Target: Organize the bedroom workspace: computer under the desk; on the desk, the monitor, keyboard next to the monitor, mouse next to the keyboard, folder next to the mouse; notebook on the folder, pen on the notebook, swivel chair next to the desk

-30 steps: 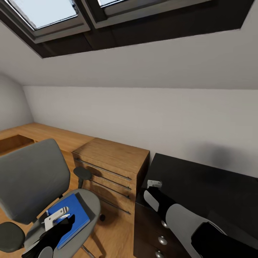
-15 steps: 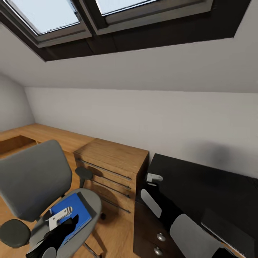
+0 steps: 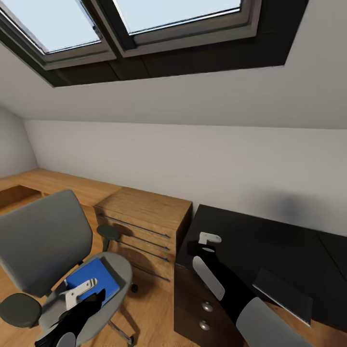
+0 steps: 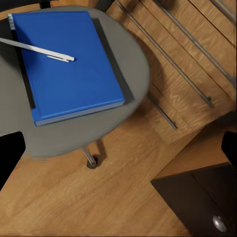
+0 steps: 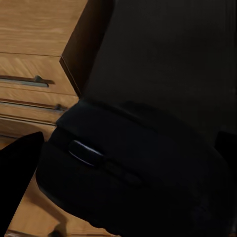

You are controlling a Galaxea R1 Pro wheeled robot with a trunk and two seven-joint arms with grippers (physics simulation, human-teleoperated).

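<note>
The grey swivel chair (image 3: 43, 241) stands at the left with the blue folder (image 3: 91, 283) flat on its seat. A white pen (image 4: 39, 49) lies across the folder (image 4: 69, 64). My left gripper (image 3: 89, 299) hangs open just above the seat's front, its fingers (image 4: 10, 155) wide apart. My right gripper (image 3: 205, 246) is at the left end of the black desk (image 3: 270, 250), shut on the black mouse (image 5: 133, 168) just over the desk top. A flat dark slab with a pale edge (image 3: 282, 289) lies on the desk; I cannot tell what it is. The notebook is out of view.
A light wooden drawer cabinet (image 3: 144, 226) stands between chair and desk, against the white sloped wall. Desk drawers with silver knobs (image 3: 207, 306) face me. Skylights (image 3: 173, 19) are overhead. Wooden floor (image 4: 98, 207) shows under the chair.
The head view has shifted, showing more of the desk. My right forearm has swung lower and to the right while its gripper stays at the desk's left end. The left gripper stays above the folder.
</note>
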